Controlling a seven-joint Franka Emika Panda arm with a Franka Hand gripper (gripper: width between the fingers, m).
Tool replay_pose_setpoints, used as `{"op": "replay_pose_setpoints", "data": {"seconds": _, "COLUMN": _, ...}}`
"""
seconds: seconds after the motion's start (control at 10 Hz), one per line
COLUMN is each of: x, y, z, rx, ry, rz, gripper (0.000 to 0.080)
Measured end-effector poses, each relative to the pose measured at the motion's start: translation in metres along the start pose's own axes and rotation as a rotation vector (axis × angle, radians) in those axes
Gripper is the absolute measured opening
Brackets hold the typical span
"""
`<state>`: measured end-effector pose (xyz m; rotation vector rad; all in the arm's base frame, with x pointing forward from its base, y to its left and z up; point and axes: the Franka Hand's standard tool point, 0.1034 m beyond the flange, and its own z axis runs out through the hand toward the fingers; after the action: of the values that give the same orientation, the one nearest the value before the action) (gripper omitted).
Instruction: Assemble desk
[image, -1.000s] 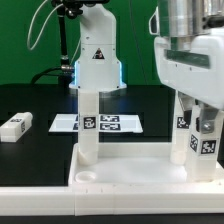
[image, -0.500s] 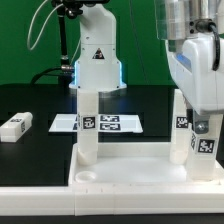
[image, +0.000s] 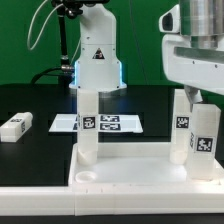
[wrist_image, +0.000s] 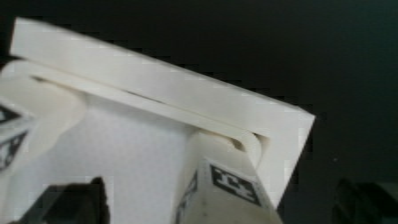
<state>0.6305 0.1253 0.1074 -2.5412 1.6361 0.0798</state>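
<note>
The white desk tabletop (image: 128, 166) lies upside down at the front, rim up. Three white tagged legs stand upright in its corner sockets: one at the exterior view's left (image: 88, 122), and two at its right, a rear one (image: 181, 125) and a front one (image: 205, 140). A fourth leg (image: 14, 126) lies loose on the black table at the far left. My gripper (image: 197, 96) hangs just above the front right leg, open and holding nothing. In the wrist view the gripper (wrist_image: 214, 205) has dark fingers (wrist_image: 71, 203) well clear on either side of that leg (wrist_image: 228, 180), over the tabletop (wrist_image: 151, 110).
The marker board (image: 110, 123) lies flat behind the tabletop. The robot's white base (image: 98, 58) stands at the back centre. A green backdrop closes the rear.
My gripper has opened and moved a little way level above the front right leg, which stays standing in its socket. Its tag still shows.
</note>
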Motion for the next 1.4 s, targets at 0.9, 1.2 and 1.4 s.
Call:
{"op": "replay_pose_setpoints", "data": {"seconds": 0.9, "x": 0.006, "y": -0.006, "z": -0.001, "rx": 0.008, "ry": 0.109, "rz": -0.562, "gripper": 0.0444}}
{"op": "replay_pose_setpoints", "data": {"seconds": 1.2, "x": 0.008, "y": -0.002, "z": 0.001, "rx": 0.006, "ry": 0.100, "rz": -0.353, "gripper": 0.0298}}
{"op": "replay_pose_setpoints", "data": {"seconds": 1.4, "x": 0.010, "y": 0.004, "z": 0.001, "rx": -0.008, "ry": 0.083, "rz": -0.035, "gripper": 0.0293}}
